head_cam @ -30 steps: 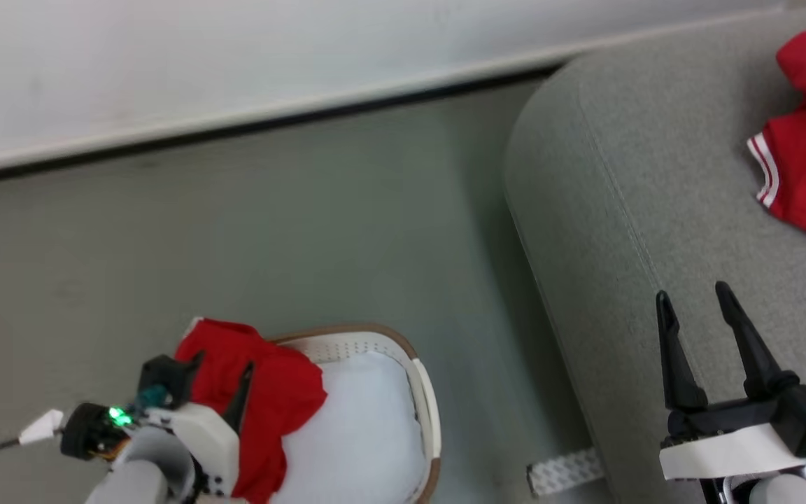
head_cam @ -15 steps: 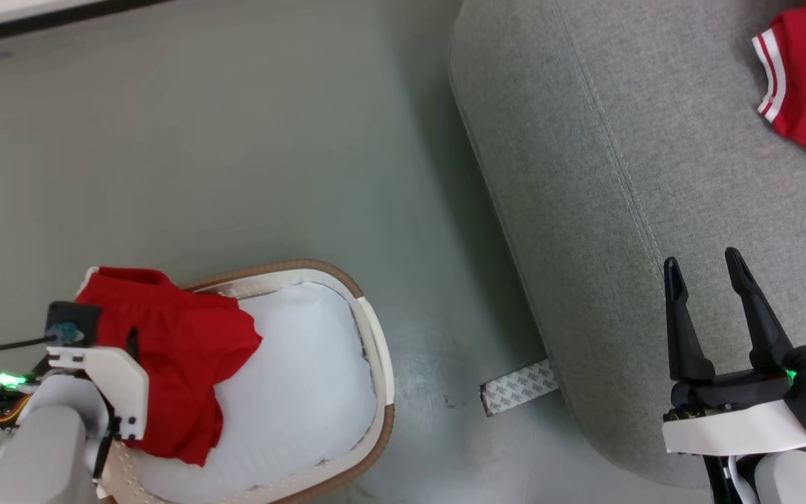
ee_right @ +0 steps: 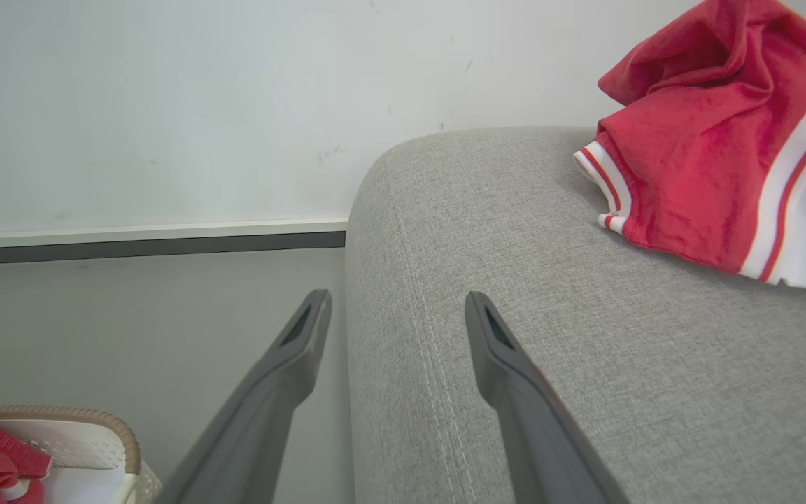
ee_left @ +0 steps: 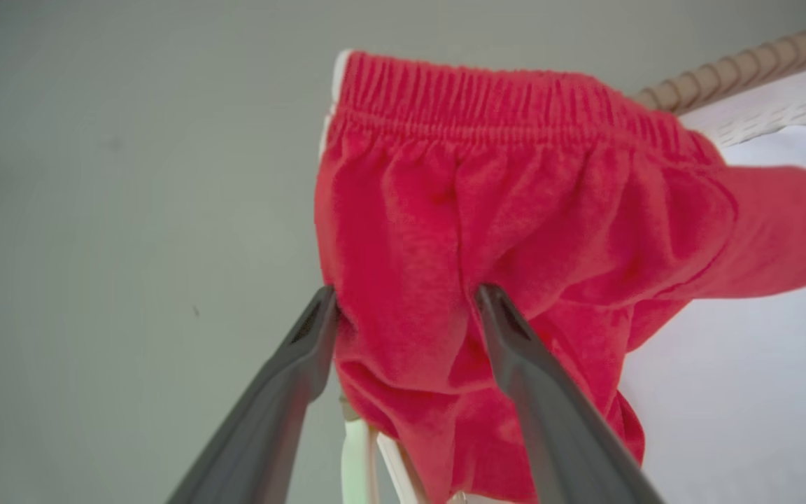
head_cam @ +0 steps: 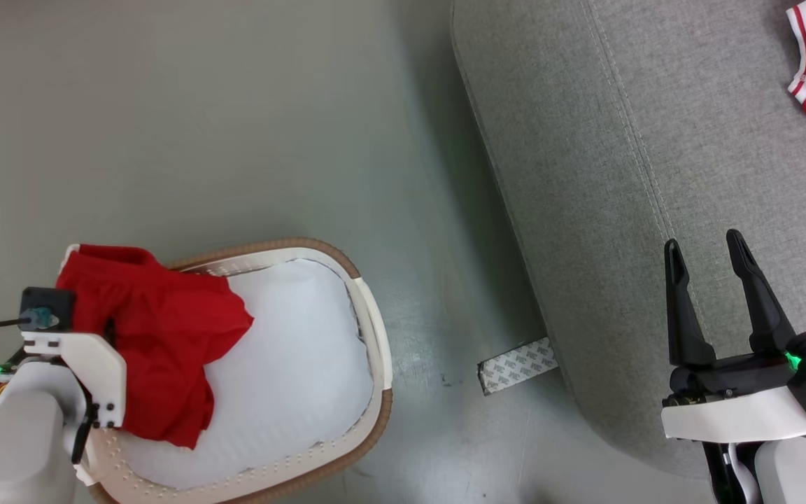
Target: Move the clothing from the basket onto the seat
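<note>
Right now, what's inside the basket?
A red garment, draped partly over the basket's rim, and a white pad lining the bottom. Whatever lies under the garment or the pad is covered.

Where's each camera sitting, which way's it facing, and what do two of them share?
Head view: on the head, facing down at floor, basket, sofa; left forearm, open right gripper show.
Left wrist view: left wrist, facing red shorts on the basket rim; left gripper straddles them.
Right wrist view: right wrist, facing along the sofa to a striped red garment; own fingers show.
Shared: all three show the basket.
</note>
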Robot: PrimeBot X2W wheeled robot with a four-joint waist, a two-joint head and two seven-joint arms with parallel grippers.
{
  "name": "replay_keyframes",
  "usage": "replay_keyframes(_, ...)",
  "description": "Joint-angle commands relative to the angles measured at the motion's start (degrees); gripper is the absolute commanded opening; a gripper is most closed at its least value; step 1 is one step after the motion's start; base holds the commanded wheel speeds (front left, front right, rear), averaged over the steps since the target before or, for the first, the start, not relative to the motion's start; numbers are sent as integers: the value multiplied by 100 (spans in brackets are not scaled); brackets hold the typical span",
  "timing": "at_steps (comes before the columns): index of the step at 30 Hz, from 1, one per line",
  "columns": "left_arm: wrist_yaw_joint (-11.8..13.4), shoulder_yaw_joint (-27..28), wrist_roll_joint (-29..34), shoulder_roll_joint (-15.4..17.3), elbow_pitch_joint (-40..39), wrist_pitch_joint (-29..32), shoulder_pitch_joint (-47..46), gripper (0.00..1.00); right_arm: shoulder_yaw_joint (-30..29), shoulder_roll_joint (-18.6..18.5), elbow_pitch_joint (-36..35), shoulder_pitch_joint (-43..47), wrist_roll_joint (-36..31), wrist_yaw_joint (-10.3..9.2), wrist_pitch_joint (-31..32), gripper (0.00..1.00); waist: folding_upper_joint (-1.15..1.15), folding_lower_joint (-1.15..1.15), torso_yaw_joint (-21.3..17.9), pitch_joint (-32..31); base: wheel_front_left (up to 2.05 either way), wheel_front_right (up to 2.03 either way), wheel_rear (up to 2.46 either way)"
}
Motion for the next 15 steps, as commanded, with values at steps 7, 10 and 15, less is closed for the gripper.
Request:
replay_keyframes(7,-197,-97,-96,-14,228,-26,-224,100,-10,-3,-43,-143,54,-15,4,100,0,-1,-9,173,0,0,0)
replay_keyframes(10,-247,-160,-79,-31,265,-89,-301,100,-36,-3,-54,-153,46,-15,4,100,0,-1,-11,233,0,0,0)
replay_keyframes(15,-231,-242,-63,-78,342,-281,-359,28,-71,-3,-25,-132,37,-15,4,100,0,-1,-2,229,0,0,0)
